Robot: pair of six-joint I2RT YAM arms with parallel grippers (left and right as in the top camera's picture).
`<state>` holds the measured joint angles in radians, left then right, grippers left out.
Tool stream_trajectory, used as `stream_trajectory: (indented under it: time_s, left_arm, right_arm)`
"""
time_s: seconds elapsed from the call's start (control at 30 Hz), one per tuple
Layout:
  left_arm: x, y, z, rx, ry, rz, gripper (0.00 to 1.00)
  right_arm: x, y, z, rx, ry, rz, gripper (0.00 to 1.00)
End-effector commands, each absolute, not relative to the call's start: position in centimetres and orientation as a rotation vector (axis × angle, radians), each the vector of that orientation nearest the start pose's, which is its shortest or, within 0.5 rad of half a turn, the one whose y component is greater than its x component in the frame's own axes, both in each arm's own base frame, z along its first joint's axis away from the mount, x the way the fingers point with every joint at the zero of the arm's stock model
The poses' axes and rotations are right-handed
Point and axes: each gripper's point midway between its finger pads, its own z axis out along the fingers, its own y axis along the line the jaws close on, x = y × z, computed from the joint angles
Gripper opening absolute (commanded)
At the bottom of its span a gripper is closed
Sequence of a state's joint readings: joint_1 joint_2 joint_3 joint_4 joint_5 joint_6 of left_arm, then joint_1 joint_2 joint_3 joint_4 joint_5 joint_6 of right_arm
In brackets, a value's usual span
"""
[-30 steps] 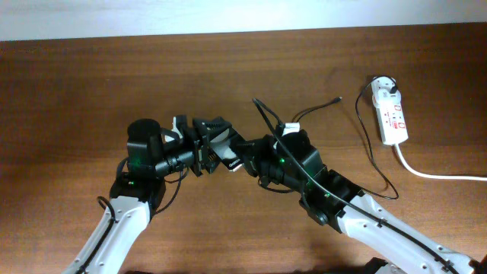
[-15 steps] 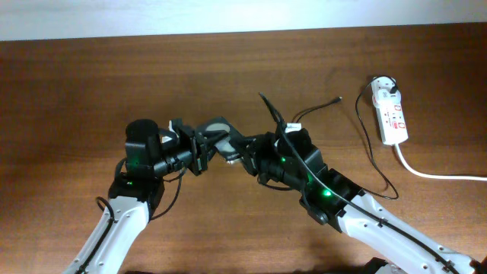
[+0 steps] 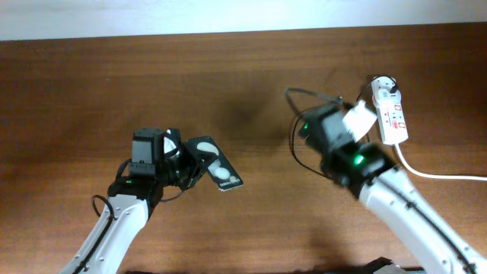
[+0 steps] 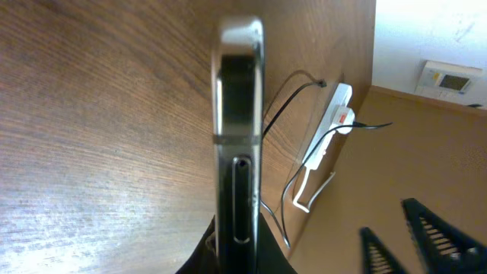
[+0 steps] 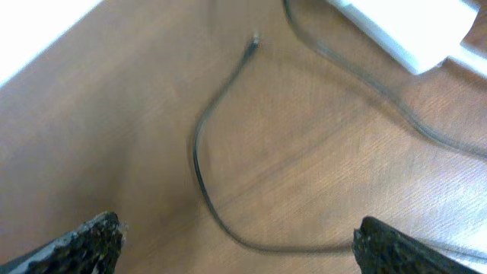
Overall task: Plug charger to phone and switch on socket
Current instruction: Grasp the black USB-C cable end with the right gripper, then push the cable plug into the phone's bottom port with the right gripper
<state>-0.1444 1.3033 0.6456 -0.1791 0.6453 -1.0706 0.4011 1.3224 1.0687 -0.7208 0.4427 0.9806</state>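
Note:
The phone (image 3: 218, 169), a black slab with two white circles, is held off the table by my left gripper (image 3: 185, 158), which is shut on one end of it. In the left wrist view the phone (image 4: 239, 129) stands edge-on in the left gripper (image 4: 240, 255). My right gripper (image 5: 245, 247) hangs wide open above the charger cable (image 5: 199, 164), gripping nothing. The cable's connector tip (image 5: 252, 43) lies loose on the wood. In the overhead view the right gripper (image 3: 344, 122) is just left of the white socket (image 3: 391, 114), where the charger's white plug head (image 3: 386, 86) sits.
The socket's thick white cord (image 3: 434, 173) runs off to the right edge. Loops of the black charger cable (image 3: 307, 92) lie on the wood left of and below the strip. A white wall borders the table's far edge (image 3: 228, 34).
Both grippers met at the phone in the middle. My left gripper shut on it and drew it back left. My right gripper opened and swung right to the socket.

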Motion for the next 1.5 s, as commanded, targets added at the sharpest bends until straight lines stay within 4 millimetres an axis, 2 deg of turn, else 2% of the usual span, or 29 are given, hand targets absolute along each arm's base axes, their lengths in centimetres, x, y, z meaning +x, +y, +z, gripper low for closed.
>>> stream_trajectory:
  time_s: [0.0,0.03,0.1,0.13,0.17,0.2,0.33,0.37,0.4,0.47,0.53,0.57,0.67,0.7,0.77,0.9,0.93,0.97,1.0,1.13,1.17,1.2,1.27,1.3,1.33,1.37,1.4,1.43,1.47]
  left_arm:
    - [30.7,-15.0,11.8,-0.784,2.462,-1.291,0.0]
    - [30.6,-15.0,11.8,-0.784,2.463,-1.291,0.0]
    - [30.6,-15.0,11.8,-0.784,2.463,-1.29,0.0]
    - [30.6,-15.0,11.8,-0.784,2.463,-1.29,0.0]
    - [30.6,-15.0,11.8,-0.784,2.463,-1.29,0.0]
    - [30.7,-15.0,11.8,-0.784,2.463,-1.29,0.0]
    - [30.7,-15.0,11.8,-0.785,2.463,-1.29,0.0]
    - [30.7,-15.0,11.8,-0.784,2.462,-1.29,0.0]
    - [30.7,-15.0,11.8,-0.784,2.462,-1.29,0.0]
    - [30.7,-15.0,11.8,-0.784,2.462,-1.289,0.0]
    - [30.7,-15.0,11.8,-0.785,2.462,-1.289,0.0]
    - [30.7,-15.0,11.8,-0.79,2.462,-1.291,0.0]
    - [30.7,-15.0,11.8,-0.794,2.461,-1.292,0.0]
    - [30.7,-15.0,11.8,-0.794,2.461,-1.292,0.0]
    - [30.6,-15.0,11.8,-0.794,2.462,-1.294,0.0]
    - [30.6,-15.1,11.9,-0.789,2.464,-1.303,0.0]
    - [30.6,-15.1,11.9,-0.79,2.463,-1.302,0.0]
    - [30.6,-15.1,11.9,-0.79,2.463,-1.302,0.0]
    - [30.6,-15.1,11.9,-0.789,2.464,-1.303,0.0]
    - [30.3,-15.4,12.1,-0.777,2.469,-1.333,0.0]
    - [30.3,-15.4,12.1,-0.786,2.469,-1.336,0.0]
    - [30.2,-15.4,12.0,-0.792,2.474,-1.335,0.0]
    - [29.8,-15.3,11.6,-0.839,2.494,-1.333,0.0]
    - [29.9,-15.3,11.7,-0.835,2.49,-1.333,0.0]
    - [30.4,-15.4,12.2,-0.796,2.462,-1.343,0.0]
    - [31.1,-15.7,13.1,-0.708,2.421,-1.358,0.0]
    - [31.8,-16.1,14.4,-0.625,2.366,-1.402,0.0]
    - [32.6,-17.3,16.6,-0.48,2.279,-1.513,0.0]
    - [33.1,-17.8,17.1,-0.455,2.25,-1.573,0.0]
  right_arm:
    - [37.5,3.5,17.5,0.79,2.373,-0.017,0.99]
    - [39.3,2.9,16.1,0.778,2.424,-0.046,0.99]
    - [42.2,2.1,13.1,0.81,2.453,-0.085,0.87]
    - [44.7,2.7,9.6,0.817,2.464,-0.036,0.79]
    - [45.8,3.3,7.5,0.815,2.476,-0.01,0.75]
    - [46.6,3.4,5.5,0.825,2.482,-0.011,0.69]
    - [48.3,3.8,0.3,0.895,2.465,0.01,0.65]
    - [48.5,4.1,-0.2,0.892,2.471,0.025,0.58]
    - [48.4,4.4,-0.7,0.889,2.486,0.047,0.45]
    - [47.9,6.4,-1.2,0.837,2.565,0.173,0.12]
    - [46.5,9.4,-1.6,0.659,2.706,0.333,0.05]
    - [44.3,10.7,-2.2,0.579,2.816,0.366,0.04]
    - [37.5,12.1,-3.4,0.351,3.1,0.248,0.05]
    - [36.4,11.5,-3.6,0.286,3.134,0.107,0.33]
    - [37.7,10.1,-3.6,0.278,3.064,-0.033,0.66]
    - [39.0,10.5,-3.6,0.292,3.011,0.001,0.88]
    - [39.1,10.4,-3.7,0.296,3.007,-0.005,0.87]
    - [39.3,10.2,-4.0,0.326,2.987,-0.02,0.81]
    - [39.2,10.2,-4.2,0.339,2.981,-0.018,0.63]
    - [38.4,9.9,-4.3,0.355,3.01,-0.036,0.24]
    - [38.4,10.0,-4.3,0.355,3.011,-0.036,0.1]
    - [38.2,10.0,-4.3,0.356,3.022,-0.034,0.04]
    - [37.9,11.2,-3.2,0.359,3.039,0.09,0.04]
    - [38.2,12.1,-1.8,0.347,3.026,0.207,0.04]
    - [38.3,13.9,1.4,0.251,2.998,0.466,0.04]
    - [38.1,14.9,3.7,0.184,2.968,0.615,0.04]
    - [37.3,15.3,6.9,0.11,2.93,0.753,0.04]
    - [35.5,15.3,10.4,0.002,2.898,0.812,0.04]
    - [33.7,15.2,12.7,-0.085,2.884,0.804,0.04]
